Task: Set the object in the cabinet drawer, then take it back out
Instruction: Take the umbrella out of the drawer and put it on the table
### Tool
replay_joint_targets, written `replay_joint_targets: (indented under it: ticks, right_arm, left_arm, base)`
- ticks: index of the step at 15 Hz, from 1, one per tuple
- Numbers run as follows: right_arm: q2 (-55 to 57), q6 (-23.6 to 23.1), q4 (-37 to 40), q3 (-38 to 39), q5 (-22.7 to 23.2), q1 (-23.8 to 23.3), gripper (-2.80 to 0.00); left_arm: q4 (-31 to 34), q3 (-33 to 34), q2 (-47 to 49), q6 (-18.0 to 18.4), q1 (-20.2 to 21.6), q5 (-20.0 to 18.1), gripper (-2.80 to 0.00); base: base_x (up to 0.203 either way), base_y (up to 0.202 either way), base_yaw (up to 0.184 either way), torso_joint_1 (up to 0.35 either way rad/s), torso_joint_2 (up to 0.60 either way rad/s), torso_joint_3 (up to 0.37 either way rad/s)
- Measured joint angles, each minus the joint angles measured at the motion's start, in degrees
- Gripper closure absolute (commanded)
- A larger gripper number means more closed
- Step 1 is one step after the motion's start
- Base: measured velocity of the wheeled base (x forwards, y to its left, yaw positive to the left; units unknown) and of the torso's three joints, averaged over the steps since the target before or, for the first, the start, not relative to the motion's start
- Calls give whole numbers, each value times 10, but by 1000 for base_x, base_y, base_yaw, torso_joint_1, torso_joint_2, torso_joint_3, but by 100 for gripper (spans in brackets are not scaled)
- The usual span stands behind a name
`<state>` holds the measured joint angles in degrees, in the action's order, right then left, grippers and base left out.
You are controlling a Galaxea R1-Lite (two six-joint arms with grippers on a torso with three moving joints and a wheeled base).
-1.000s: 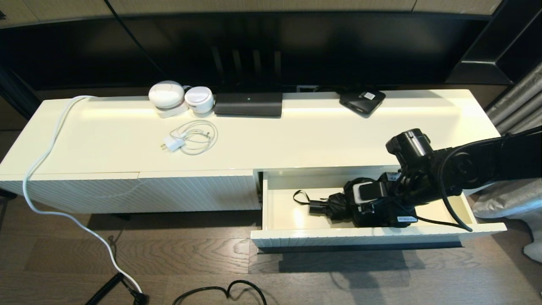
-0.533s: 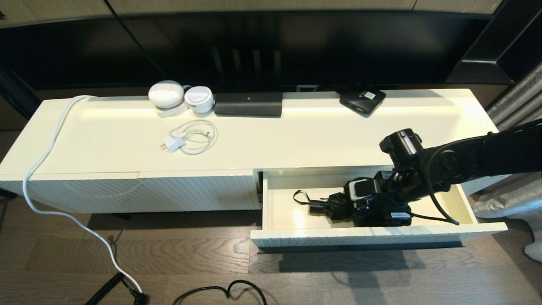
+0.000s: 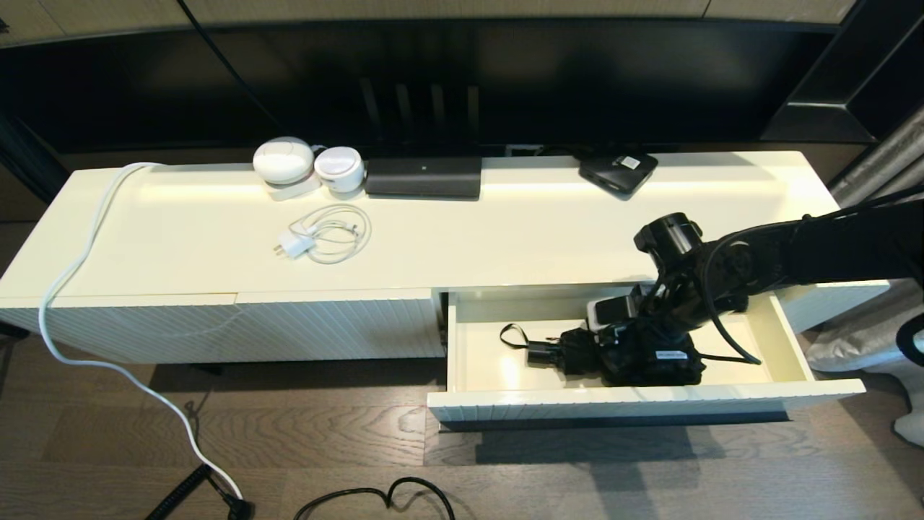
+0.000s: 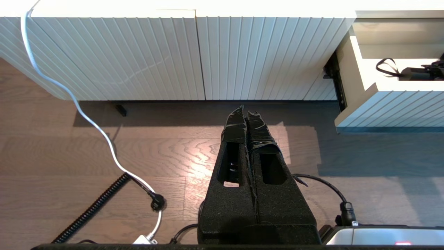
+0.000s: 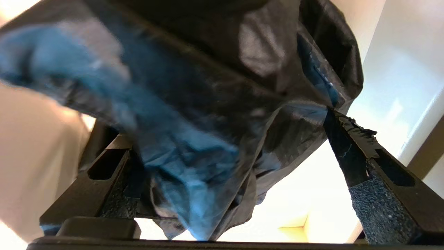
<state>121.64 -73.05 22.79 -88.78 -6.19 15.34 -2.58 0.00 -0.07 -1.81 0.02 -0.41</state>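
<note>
- Floor nearest: black cable [image 3: 375, 498] and a coiled black cord [image 4: 91, 208] on the wood boards. A white cord [image 3: 94, 361] runs from there up onto the cabinet top [image 3: 505, 231].
- Left gripper [image 4: 247, 116]: parked low over the floor, near side of the cabinet, fingers pressed together, nothing in them.
- Drawer [image 3: 635, 403]: pulled out on the right, ribbed front facing near.
- Umbrella [image 3: 577, 350]: lying on the drawer floor, roughly mid-drawer. Short handle [image 3: 540, 352] and wrist loop [image 3: 511, 335] point left; fabric bundle to the right, under the arm.
- Right gripper [image 5: 229, 166]: down inside the drawer at the fabric end. Jaws spread wide, loose fabric bunched between and over them. One finger [image 5: 350, 152] stands clear of the cloth; the other is half buried in it. Not clamped, by the look of it.
- Handling, my read: light, floppy and glossy on the outside, so folds will slide and bunch. Stiff core of ribs and shaft inside.
- Best hold is probably across the middle of the bundle, closing far enough to catch the core, not just cloth. The handle is rigid but short and smooth.
- Risk: pinching fabric only, so it sags or slips out.
- Far on the cabinet top: coiled white charger [image 3: 325, 235], two white round gadgets [image 3: 307, 167], long black box [image 3: 423, 178], small black box with white label [image 3: 618, 172].
</note>
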Motion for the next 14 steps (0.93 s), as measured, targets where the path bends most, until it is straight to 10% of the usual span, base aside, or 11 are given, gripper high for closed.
replay_joint_targets:
  ticks: [3,4,14]
  right_arm:
    - [17,0,10,-20,0,-3,-280]
    - [22,0,10,-22,0,-3,0]
    - [23,0,4,-14,0,-3,0]
  left_arm:
    - [0,0,0,0,0,0,0]
    - [0,0,0,0,0,0,0]
    - [0,0,0,0,0,0,0]
  base:
    - [0,0,0,0,0,0]
    - [0,0,0,0,0,0]
    - [0,0,0,0,0,0]
